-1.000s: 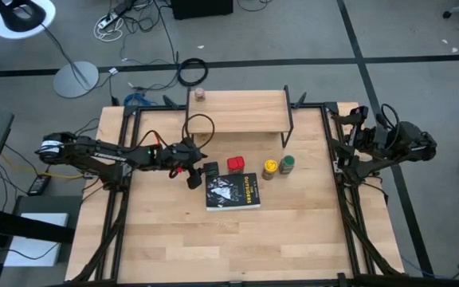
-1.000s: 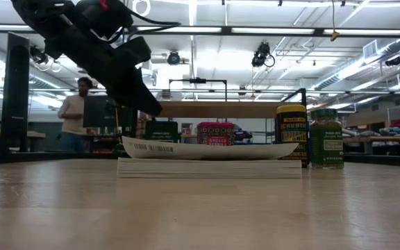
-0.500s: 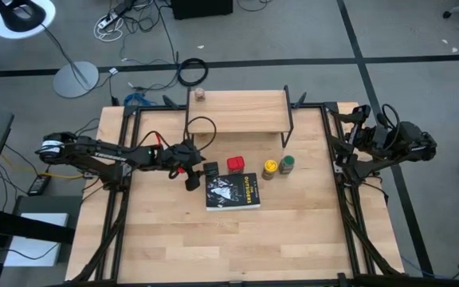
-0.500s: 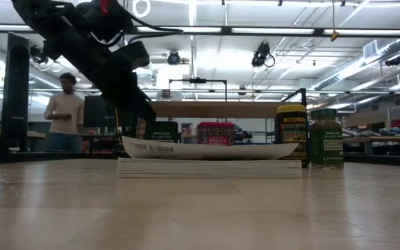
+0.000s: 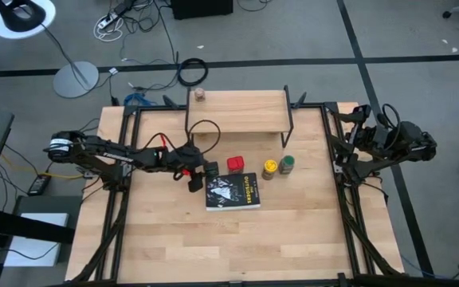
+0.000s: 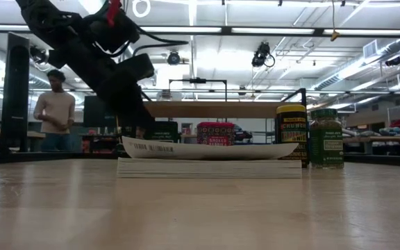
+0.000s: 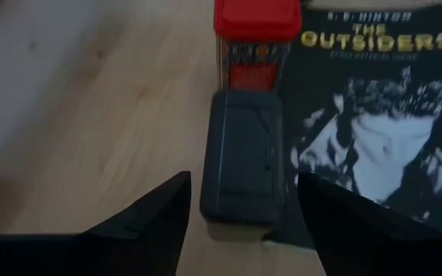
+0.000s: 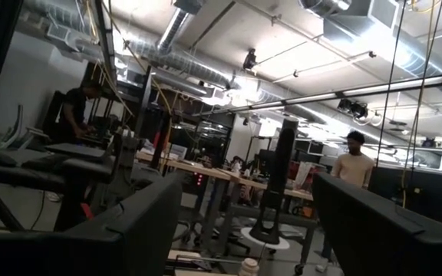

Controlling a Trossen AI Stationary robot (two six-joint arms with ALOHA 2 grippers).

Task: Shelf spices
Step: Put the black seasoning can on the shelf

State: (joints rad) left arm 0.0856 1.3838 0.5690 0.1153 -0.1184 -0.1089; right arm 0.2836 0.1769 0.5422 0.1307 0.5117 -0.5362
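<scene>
Here left gripper (image 7: 240,203) spread, astride boxy dark tin (image 7: 243,159), probably not touching; glossy red tin (image 7: 255,38) beyond.

Bright even overhead light, ceiling strip lights (image 6: 283,30) glaring in the low view, soft short shadows on the table (image 5: 174,239) from above. Left wrist view blurred throughout: dark tin (image 7: 242,157), red tin (image 7: 255,34) and book (image 7: 374,115) all soft, washed-out patch at one corner. Low view backlit, foreground tabletop out of focus; right wrist view dim.

Robotics lab, exposed ceiling ducts (image 8: 183,23), strip lights (image 6: 269,30), workbenches (image 8: 198,172), floor cables (image 5: 134,20)
</scene>
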